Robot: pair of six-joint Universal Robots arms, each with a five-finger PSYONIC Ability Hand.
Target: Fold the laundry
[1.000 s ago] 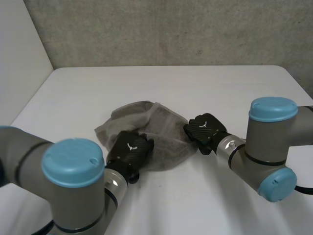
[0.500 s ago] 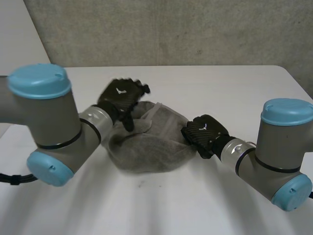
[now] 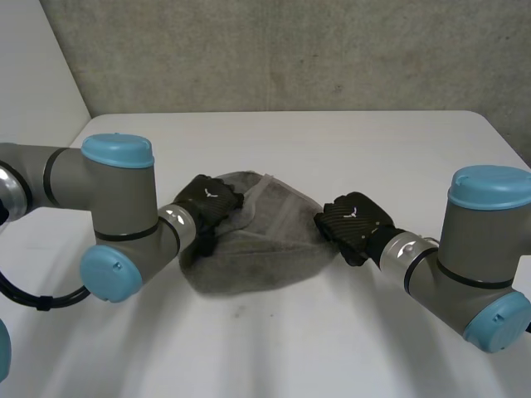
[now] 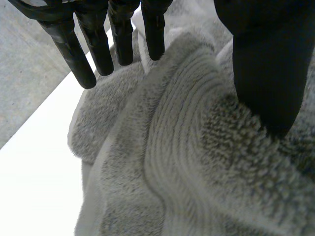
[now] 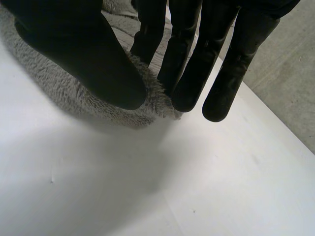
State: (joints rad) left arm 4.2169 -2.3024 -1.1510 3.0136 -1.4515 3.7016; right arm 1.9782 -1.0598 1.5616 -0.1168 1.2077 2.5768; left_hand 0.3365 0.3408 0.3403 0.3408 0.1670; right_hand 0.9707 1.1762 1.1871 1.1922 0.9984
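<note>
Table nearest the camera is bare white. The left arm and right arm reach in from either side, so the hands meet the laundry from opposite ends. The towel, grey terry, sits mid table as a rounded, rumpled heap with no clean fold yet, so the task looks early. The right hand is at the towel's right edge. In its wrist view the thumb lies over the fringe and straight fingers close in behind it, so it seems to pinch that edge, probably to anchor or draw out that end. The left hand rests on top of the towel's left end. In its wrist view the fingers are straight and spread well apart from the thumb, which touches a raised ridge of pile. It grasps nothing and is likely placed to take a new hold on that ridge. Farther back a paler flap of towel lies folded over the heap's far side. Beyond it is more bare table, then the concrete wall.
</note>
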